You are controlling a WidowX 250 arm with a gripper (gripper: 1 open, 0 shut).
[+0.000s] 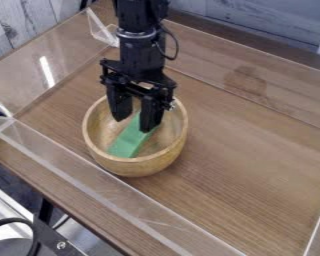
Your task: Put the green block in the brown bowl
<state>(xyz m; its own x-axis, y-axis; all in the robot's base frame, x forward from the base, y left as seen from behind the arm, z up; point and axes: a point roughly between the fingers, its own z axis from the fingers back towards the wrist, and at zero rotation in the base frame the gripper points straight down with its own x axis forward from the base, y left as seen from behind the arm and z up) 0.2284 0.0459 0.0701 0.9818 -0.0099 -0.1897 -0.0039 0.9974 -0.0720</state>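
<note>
- Brown bowl (pixel 99 142): a round, thick-walled wooden bowl with visible grain, standing on the wooden tabletop (pixel 243 150) nearer its left edge than its right, and roughly midway between the far and near edges.
- Green block (pixel 128 140): a bright green bar lying inside the bowl, tilted, its lower end on the bowl's floor toward the near-left wall and its upper end rising toward the far-right, directly under the jaws.
- Gripper (pixel 135 118): a black gripper on a dark arm, pointing steeply down over the bowl, its fingertips at about rim level inside the bowl's far half. The jaws stand spread apart, one finger on either side of the block's upper end; the block appears free of both, though contact at the hidden upper end cannot be ruled out.
- Clear wall (pixel 69 165): a transparent barrier running around the tabletop's edges, its near-left run passing just beside the bowl.
</note>
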